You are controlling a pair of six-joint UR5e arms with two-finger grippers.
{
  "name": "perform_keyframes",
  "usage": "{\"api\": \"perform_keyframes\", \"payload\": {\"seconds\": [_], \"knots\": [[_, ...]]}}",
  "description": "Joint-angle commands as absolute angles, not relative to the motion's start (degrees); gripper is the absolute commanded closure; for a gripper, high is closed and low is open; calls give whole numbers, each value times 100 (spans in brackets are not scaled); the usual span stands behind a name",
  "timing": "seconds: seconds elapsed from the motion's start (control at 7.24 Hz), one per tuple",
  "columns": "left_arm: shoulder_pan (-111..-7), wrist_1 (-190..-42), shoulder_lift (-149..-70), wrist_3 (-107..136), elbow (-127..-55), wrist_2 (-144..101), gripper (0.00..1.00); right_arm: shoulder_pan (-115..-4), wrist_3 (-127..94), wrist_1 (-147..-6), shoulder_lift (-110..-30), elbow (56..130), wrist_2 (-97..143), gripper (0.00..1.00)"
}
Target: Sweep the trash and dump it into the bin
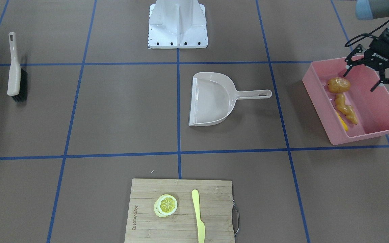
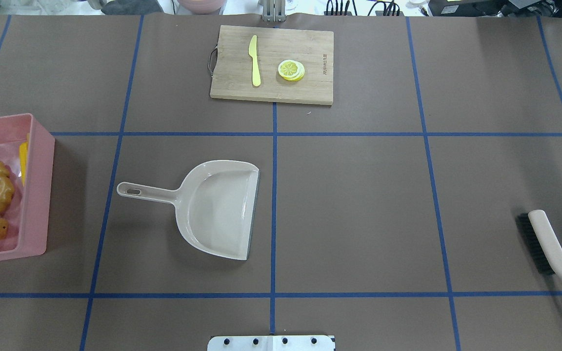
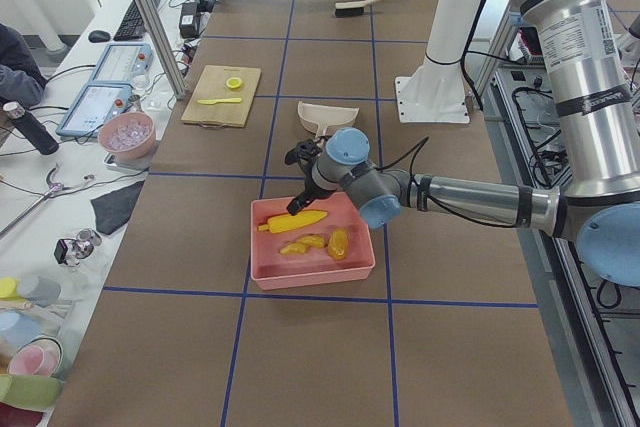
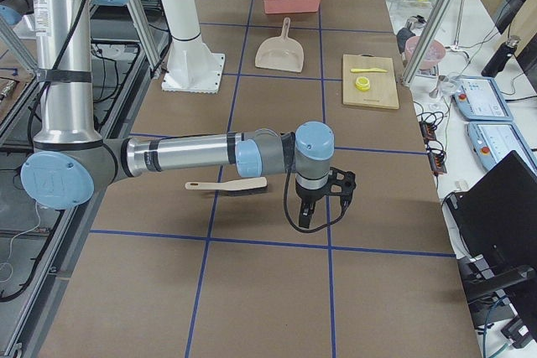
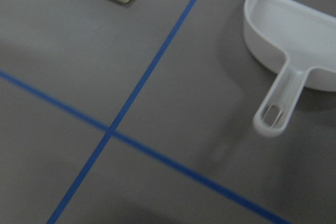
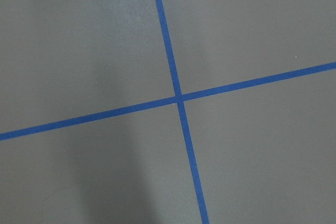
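Note:
The pink bin [image 1: 319,104] stands at the table's left end and also shows in the overhead view [image 2: 37,195]. Inside it lie the orange-brown potato [image 1: 338,84], the tan ginger root [image 1: 346,109] and the yellow corn cob [image 1: 342,121], which rests against the inner wall. My left gripper [image 1: 359,82] hangs open and empty just above the bin, near the potato. My right gripper [image 4: 323,207] shows only in the exterior right view, well above bare table near the brush [image 4: 226,184]. It is open.
A beige dustpan [image 1: 211,101] lies empty mid-table, its handle pointing toward the bin. The brush [image 1: 15,67] lies at the table's right end. A wooden cutting board [image 1: 147,202] at the far edge holds a lemon slice [image 1: 165,205] and a pale yellow knife [image 1: 198,216].

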State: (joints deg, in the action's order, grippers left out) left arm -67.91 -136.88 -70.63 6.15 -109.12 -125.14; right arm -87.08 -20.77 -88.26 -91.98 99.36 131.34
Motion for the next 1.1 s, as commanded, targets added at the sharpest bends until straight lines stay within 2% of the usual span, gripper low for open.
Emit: {"api": "perform_keyframes", "payload": {"seconds": [0.0, 0.41, 0.69, 0.83, 0.97], "knots": [[-8045, -12699, -6820, 624, -10540, -13232, 1, -8710, -2048, -8824, -9499, 10255, 13051, 0], [-8962, -11999, -6890, 1304, -9888, -13878, 1, -8710, -2057, -8833, -9510, 10248, 13096, 0], [-8965, -10887, -7344, 1958, -10037, -13904, 1, -8701, -2065, -8833, -9510, 10204, 13096, 0], [-9000, -10167, -7382, 1977, -10550, -13887, 1, -8701, -2074, -8833, -9510, 10195, 13096, 0], [-8983, -9708, -7661, 1969, -10643, -13887, 1, -8701, -2092, -8833, -9510, 10187, 13096, 0]]}}
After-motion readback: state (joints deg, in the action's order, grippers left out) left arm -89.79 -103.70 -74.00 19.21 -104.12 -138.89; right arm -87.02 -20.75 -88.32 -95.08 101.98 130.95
